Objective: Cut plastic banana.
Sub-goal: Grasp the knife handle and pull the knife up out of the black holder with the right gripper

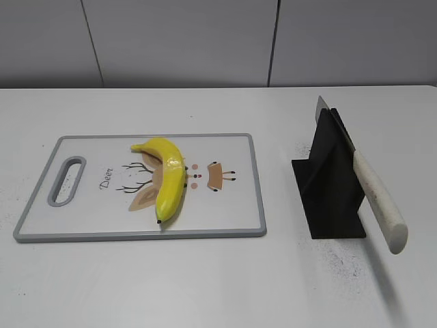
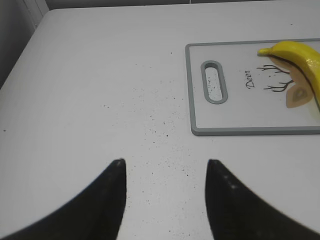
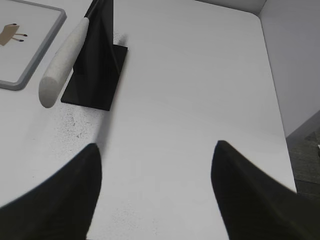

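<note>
A yellow plastic banana (image 1: 167, 176) lies on a white cutting board (image 1: 82, 222) with a grey rim and a deer drawing. The banana's tip also shows in the left wrist view (image 2: 295, 55), on the board (image 2: 192, 100). A knife with a white handle (image 1: 379, 201) rests slanted in a black stand (image 1: 331, 181); it also shows in the right wrist view (image 3: 62, 62). My left gripper (image 2: 165, 162) is open and empty above bare table, left of the board. My right gripper (image 3: 156, 145) is open and empty, right of the stand. Neither gripper shows in the exterior view.
The white table (image 1: 218, 287) has dark specks near the stand and left of the board. The table's right edge (image 3: 272, 85) and a wall are close to my right gripper. The table's left edge (image 2: 25, 45) shows at the top left of the left wrist view.
</note>
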Robot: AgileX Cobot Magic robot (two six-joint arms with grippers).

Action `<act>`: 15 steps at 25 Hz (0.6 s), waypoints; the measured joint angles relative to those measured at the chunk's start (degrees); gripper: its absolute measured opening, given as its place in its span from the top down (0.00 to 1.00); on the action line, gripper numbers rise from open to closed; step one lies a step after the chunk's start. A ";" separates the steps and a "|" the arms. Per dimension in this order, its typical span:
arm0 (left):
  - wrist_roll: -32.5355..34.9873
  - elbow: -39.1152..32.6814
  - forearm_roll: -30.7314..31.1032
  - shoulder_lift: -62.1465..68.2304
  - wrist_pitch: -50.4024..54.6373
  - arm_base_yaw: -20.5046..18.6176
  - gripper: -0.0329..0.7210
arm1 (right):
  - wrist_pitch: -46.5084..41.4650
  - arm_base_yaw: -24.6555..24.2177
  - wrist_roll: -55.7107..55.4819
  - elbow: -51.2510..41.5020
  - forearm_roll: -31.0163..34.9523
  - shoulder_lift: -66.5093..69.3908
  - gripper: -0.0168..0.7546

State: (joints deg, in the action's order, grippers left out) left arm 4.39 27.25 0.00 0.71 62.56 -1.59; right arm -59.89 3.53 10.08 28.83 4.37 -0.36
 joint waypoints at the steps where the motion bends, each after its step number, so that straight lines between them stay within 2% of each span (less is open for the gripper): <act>1: 0.00 0.00 0.00 0.00 0.00 0.00 0.31 | 0.00 0.00 0.00 0.00 0.06 0.00 0.30; 8: 0.00 0.00 0.00 0.00 0.00 0.00 0.31 | 0.05 0.00 -2.70 0.58 0.17 1.53 0.30; 15: 0.00 0.00 0.00 0.00 0.00 0.00 0.31 | 0.42 0.00 -6.80 6.06 -0.50 14.47 0.30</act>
State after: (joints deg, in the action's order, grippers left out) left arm 4.39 27.25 0.00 0.71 62.56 -1.59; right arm -59.47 3.53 3.28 34.89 3.87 14.11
